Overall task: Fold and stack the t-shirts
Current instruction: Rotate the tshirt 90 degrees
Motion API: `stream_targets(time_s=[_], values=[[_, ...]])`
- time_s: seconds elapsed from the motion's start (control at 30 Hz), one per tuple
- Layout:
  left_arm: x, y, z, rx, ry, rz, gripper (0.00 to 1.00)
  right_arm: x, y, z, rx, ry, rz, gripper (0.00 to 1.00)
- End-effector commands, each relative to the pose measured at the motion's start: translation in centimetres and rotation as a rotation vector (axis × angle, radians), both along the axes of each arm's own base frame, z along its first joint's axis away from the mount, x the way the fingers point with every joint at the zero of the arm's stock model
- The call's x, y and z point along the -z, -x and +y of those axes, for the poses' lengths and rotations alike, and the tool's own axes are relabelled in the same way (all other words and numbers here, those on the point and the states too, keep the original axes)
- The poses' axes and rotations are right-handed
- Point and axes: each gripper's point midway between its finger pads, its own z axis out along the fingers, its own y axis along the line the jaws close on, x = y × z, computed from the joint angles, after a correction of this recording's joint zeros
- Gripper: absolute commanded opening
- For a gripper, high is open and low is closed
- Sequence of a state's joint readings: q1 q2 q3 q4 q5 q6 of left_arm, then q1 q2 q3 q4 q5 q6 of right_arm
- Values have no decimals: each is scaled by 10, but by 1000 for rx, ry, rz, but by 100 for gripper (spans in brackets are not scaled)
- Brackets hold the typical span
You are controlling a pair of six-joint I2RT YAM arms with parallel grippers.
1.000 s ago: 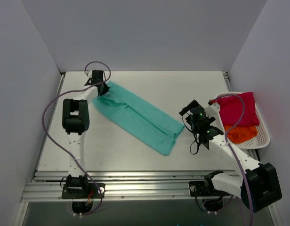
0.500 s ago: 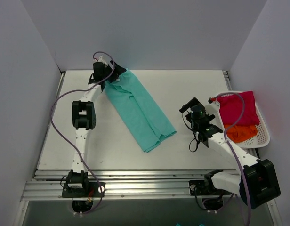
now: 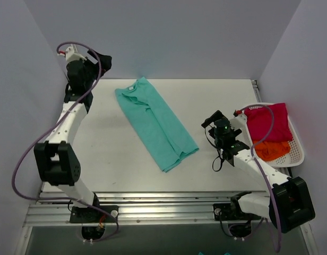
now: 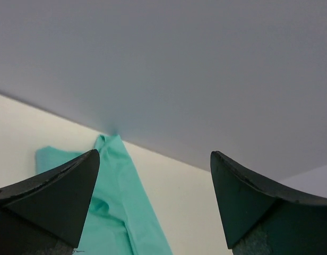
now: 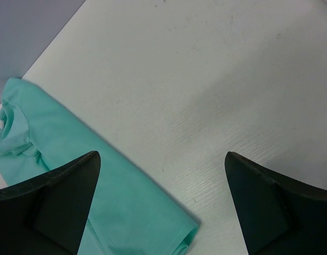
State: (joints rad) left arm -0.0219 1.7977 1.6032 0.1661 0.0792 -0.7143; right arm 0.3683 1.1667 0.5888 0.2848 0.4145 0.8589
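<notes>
Since a second ago my left gripper (image 3: 105, 58) has let go of the teal t-shirt (image 3: 155, 125) and lifted away to the far left corner, against the wall, its jaws now spread wide and holding nothing. That pull swung the shirt to a steeper diagonal. It lies flat on the white table (image 3: 110, 154), folded lengthwise into a long strip, with the collar end at the far edge and the hem end toward the near right, and nothing touches it. From the left wrist I see its collar end (image 4: 113, 175) between my open fingers (image 4: 57, 196). My right gripper (image 3: 211, 121) hovers just beside the strip's near end, jaws fully apart and empty, roughly where it was. Beyond it, at the table's right edge, sits the white slotted basket (image 3: 284, 165), with the magenta t-shirt (image 3: 267, 122) toward the back and the orange t-shirt (image 3: 272, 150) in front.
</notes>
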Motion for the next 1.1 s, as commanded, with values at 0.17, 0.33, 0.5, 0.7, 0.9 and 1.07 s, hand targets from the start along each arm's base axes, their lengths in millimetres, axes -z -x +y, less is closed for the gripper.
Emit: stream_targets(time_s=[0.17, 0.33, 0.5, 0.7, 0.9, 1.07], values=[[207, 149, -100, 43, -30, 501, 94, -14, 9, 2, -23, -3, -50, 100], [253, 231, -144, 138, -13, 588, 96, -17, 15, 4, -34, -16, -61, 100], [264, 301, -177, 203, -1, 591, 96, -22, 23, -2, -20, -7, -58, 100], [290, 351, -193, 266, 56, 645, 96, -28, 28, -9, 6, 7, -67, 100], [306, 386, -209, 266, 18, 651, 97, -23, 27, -10, 12, 11, -56, 100], [317, 377, -224, 267, 30, 647, 98, -21, 27, -10, 14, 15, -52, 100]])
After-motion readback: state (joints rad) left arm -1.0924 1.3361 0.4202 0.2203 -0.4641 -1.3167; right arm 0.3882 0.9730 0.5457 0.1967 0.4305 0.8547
